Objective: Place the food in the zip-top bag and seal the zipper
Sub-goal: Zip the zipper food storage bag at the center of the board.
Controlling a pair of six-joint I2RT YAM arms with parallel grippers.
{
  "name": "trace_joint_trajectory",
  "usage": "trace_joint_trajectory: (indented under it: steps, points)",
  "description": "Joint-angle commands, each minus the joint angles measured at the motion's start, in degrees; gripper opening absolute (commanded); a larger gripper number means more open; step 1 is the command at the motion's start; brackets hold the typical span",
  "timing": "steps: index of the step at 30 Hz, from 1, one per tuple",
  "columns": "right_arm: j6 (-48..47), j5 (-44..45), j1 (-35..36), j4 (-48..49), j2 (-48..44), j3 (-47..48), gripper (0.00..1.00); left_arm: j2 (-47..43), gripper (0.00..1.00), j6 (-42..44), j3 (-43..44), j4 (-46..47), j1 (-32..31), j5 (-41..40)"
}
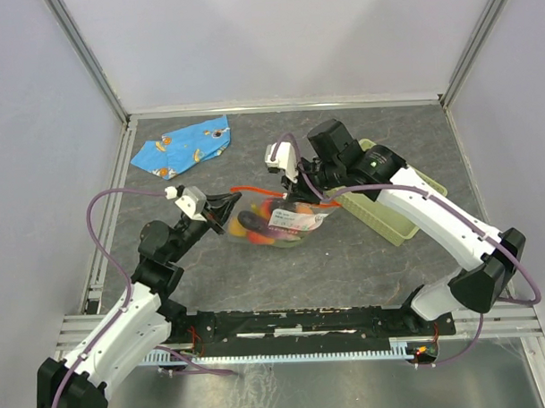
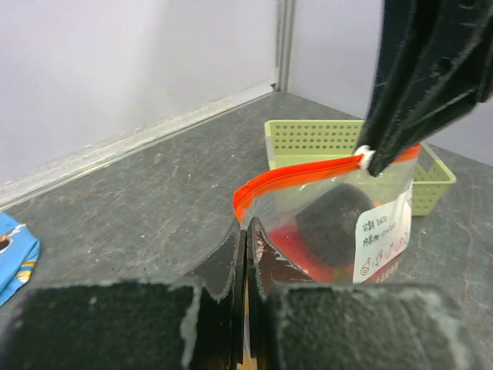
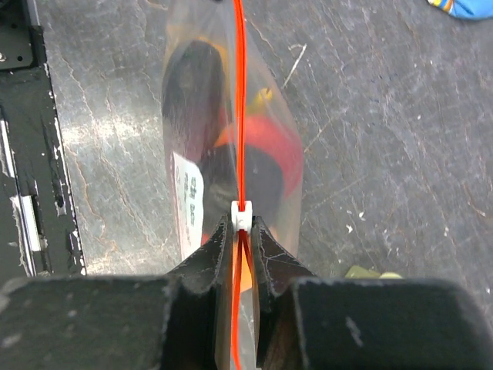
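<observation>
At mid-counter, the top view shows the clear crinkly plastic zip-top bag (image 1: 287, 223) held up in the air between the two arms. The left gripper (image 1: 226, 208) is at its left end and the right gripper (image 1: 301, 192) is over its upper edge. The food (image 1: 258, 224) sits inside the bag as a jumble of orange, red, yellow and dark purple toy pieces.

The left wrist view adds that the left gripper (image 2: 246, 239) is clenched on the bag's corner, just below the thin red-orange zipper (image 2: 300, 174). It also shows the other arm's black fingers (image 2: 400, 116) meeting a small white slider (image 2: 365, 157) on that strip.

The right wrist view looks straight along the zipper (image 3: 239, 116). The right gripper (image 3: 243, 240) is pinched onto the strip, directly behind the white slider (image 3: 242, 216). Through the plastic, a red round fruit (image 3: 273, 158), a dark purple eggplant (image 3: 196, 77) and a white printed label (image 3: 189, 204) are visible.

A pale green perforated plastic basket (image 1: 389, 209) stands just right of the bag, partly under the right arm. A blue cloth with orange prints (image 1: 183, 144) lies well apart at the far left.

The counter (image 1: 364, 263) is dark grey and scuffed. Pale walls and aluminium frame posts (image 1: 88, 58) enclose it.
</observation>
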Motion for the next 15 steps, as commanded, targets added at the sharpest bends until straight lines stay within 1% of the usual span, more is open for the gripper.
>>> trace_joint_trajectory:
  steps: [1, 5, 9, 15]
  points:
    - [2.3, 5.6, -1.4, -3.3, -4.3, -1.0, 0.01, 0.3, 0.03, -1.4, 0.8, 1.3, 0.7, -10.9]
    - [3.5, 7.4, -1.6, -3.7, -5.9, -2.7, 0.02, 1.1, 0.03, -1.7, 1.5, 0.2, 0.7, -14.1]
    - [4.8, 9.5, -1.8, -4.0, -6.8, -3.9, 0.02, 1.7, 0.03, -2.6, 1.8, -0.2, 0.8, -19.1]
    - [6.1, 15.1, -2.0, -5.6, -7.0, -4.1, 0.01, 3.5, 0.03, -2.5, 3.2, -3.0, 0.8, -24.6]
